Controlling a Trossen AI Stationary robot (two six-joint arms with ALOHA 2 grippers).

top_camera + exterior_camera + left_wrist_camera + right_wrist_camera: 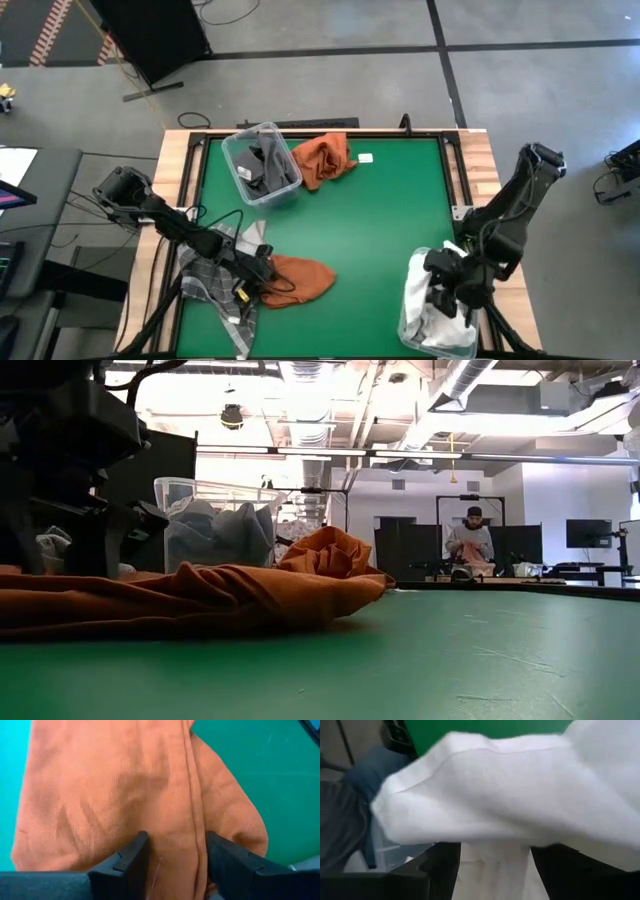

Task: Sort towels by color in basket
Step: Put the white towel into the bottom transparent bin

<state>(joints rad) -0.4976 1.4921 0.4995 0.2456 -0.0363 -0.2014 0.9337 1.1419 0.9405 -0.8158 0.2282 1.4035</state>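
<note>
A rust-orange towel (305, 280) (200, 600) lies flat on the green table near its near-left part. My left gripper (262, 268) (175, 865) is at the towel's left end, part open on it. A grey plaid towel (210, 278) lies under the left arm. A second orange towel (325, 158) (330, 555) lies crumpled beside a clear bin (262, 165) that holds a dark grey towel (268, 160). My right gripper (447, 285) (495, 870) is over a clear basket (440, 338) at the near-right corner, part open around a white towel (420, 295) (520, 795). My left gripper is part open around a raised fold of the orange towel with a seam (196, 840) between its two fingers (132, 862), coming slanting from the table's left. The towel lies on the table. My right gripper has white cloth (495, 860) between its fingers (445, 865). The towel billows over the fingers and drapes over the basket's rim.
The table's middle is bare green mat (380, 220). A small white tag (365, 158) lies by the far orange towel. Wooden table borders (480, 160) run along the sides. A person (472, 545) sits far behind the table.
</note>
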